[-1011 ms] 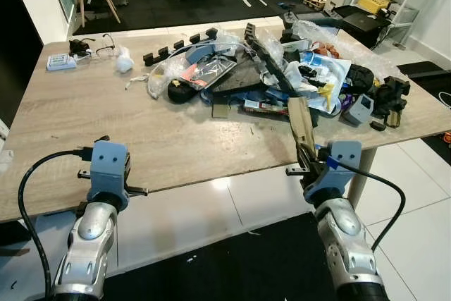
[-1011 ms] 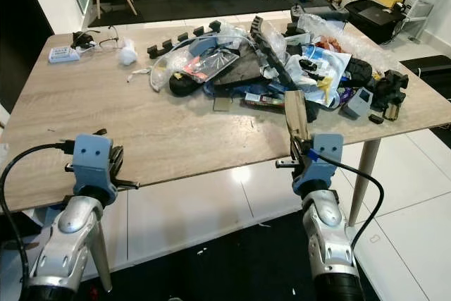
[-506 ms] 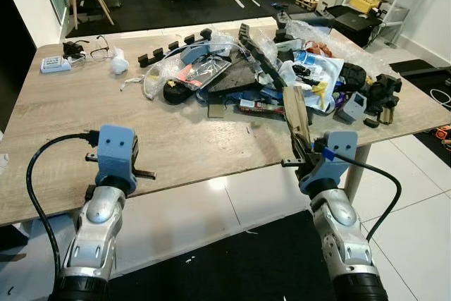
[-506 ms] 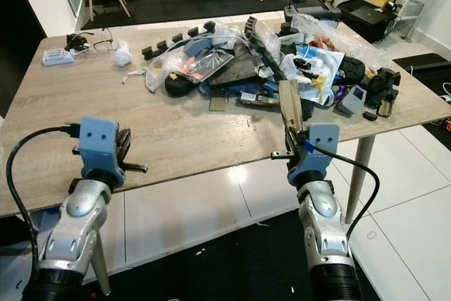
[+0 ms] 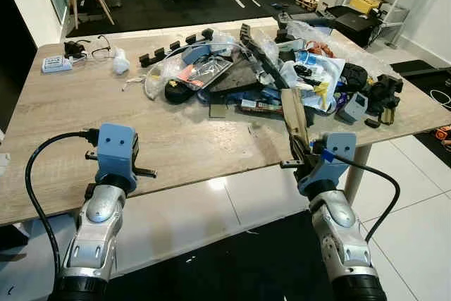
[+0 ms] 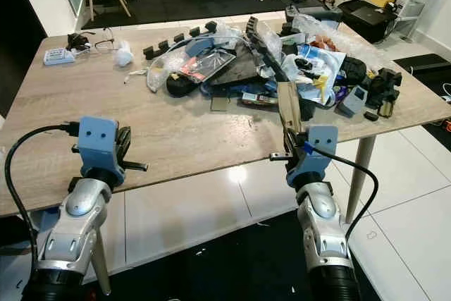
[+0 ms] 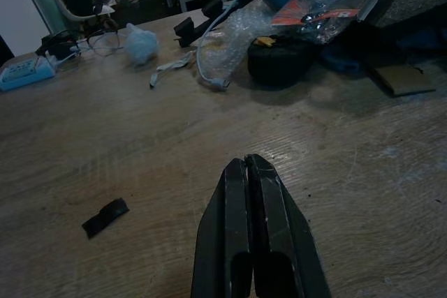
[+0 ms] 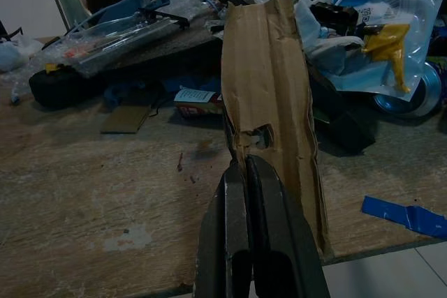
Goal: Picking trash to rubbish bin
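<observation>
Right gripper, fingers pinched on the lower edge of a torn cardboard strip, holds it upright at the near edge of the wooden surface, apparently lifted clear for binning. Beyond it, a heap of plastic bags and black parts crowds the surface. Left gripper, fingers pressed together and empty, hovers near a small black scrap.

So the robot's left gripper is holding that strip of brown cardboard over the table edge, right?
Not quite: the right gripper holds the cardboard strip, as the right wrist view shows. The left gripper is shut on nothing above the table.
</observation>
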Robot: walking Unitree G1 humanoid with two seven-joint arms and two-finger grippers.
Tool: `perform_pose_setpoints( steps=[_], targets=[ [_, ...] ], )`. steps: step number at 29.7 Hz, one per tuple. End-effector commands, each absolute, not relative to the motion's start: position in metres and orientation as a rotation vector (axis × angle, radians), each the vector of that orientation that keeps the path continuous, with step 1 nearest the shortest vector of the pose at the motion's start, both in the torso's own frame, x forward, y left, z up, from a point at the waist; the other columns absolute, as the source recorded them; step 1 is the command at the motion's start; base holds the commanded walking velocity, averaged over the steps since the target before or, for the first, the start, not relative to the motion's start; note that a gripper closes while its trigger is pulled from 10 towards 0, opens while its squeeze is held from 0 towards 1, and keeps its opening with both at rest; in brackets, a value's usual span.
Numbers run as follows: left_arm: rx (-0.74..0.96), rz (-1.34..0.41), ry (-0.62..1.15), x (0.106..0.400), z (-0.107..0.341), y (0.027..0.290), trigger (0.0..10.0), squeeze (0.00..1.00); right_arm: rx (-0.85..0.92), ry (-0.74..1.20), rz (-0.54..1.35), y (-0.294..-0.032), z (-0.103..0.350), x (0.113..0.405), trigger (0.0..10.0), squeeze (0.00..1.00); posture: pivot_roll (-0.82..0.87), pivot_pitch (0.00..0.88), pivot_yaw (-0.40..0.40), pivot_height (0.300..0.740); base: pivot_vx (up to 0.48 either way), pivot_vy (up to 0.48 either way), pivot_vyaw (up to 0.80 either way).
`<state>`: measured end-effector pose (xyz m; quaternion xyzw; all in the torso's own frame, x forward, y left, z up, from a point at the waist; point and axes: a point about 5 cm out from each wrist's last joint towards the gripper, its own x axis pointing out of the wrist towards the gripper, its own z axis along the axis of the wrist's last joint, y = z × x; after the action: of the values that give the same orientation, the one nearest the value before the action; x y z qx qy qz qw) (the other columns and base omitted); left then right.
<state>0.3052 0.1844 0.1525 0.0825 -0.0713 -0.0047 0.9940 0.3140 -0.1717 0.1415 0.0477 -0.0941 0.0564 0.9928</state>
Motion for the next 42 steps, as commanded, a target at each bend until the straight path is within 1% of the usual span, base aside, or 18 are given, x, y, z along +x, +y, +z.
perform_pose_setpoints(
  steps=[1, 5, 10, 15, 35, 40, 42],
  targets=[
    [0.178, -0.016, -0.133, 0.3019, 0.1495, 0.1830, 10.0, 0.00, 0.102, -0.179, 0.125, -0.1690, 0.1391, 0.3125, 10.0, 0.00, 0.02, 0.110, -0.021, 0.740, 0.000, 0.000, 0.00],
    [0.183, -0.016, -0.135, 0.3015, 0.1501, 0.1830, 10.0, 0.00, 0.103, -0.180, 0.128, -0.1681, 0.1393, 0.3127, 10.0, 0.00, 0.02, 0.111, -0.022, 0.740, 0.000, 0.000, 0.00],
    [0.200, -0.024, -0.136, 0.3004, 0.1499, 0.1821, 10.0, 0.00, 0.103, -0.179, 0.130, -0.1678, 0.1393, 0.3127, 10.0, 0.00, 0.02, 0.112, -0.022, 0.740, 0.000, -0.480, 0.00],
    [0.161, -0.008, -0.132, 0.3001, 0.1494, 0.1848, 10.0, 0.00, 0.104, -0.180, 0.130, -0.1675, 0.1393, 0.3128, 10.0, 0.00, 0.02, 0.114, -0.023, 0.740, 0.000, 0.000, 0.00],
    [0.179, -0.014, -0.134, 0.2995, 0.1508, 0.1847, 10.0, 0.00, 0.107, -0.180, 0.134, -0.1659, 0.1393, 0.3131, 10.0, 0.00, 0.03, 0.115, -0.022, 0.740, 0.000, 0.000, 0.00],
    [0.195, -0.019, -0.140, 0.2995, 0.1518, 0.1835, 10.0, 0.00, 0.106, -0.181, 0.135, -0.1657, 0.1401, 0.3140, 10.0, 0.00, 0.03, 0.115, -0.024, 0.740, 0.000, -0.480, 0.00],
    [0.169, -0.016, -0.143, 0.2995, 0.1514, 0.1832, 10.0, 0.00, 0.106, -0.181, 0.135, -0.1656, 0.1404, 0.3142, 10.0, 0.00, 0.03, 0.115, -0.024, 0.740, 0.000, 0.000, 0.00]
  ],
)
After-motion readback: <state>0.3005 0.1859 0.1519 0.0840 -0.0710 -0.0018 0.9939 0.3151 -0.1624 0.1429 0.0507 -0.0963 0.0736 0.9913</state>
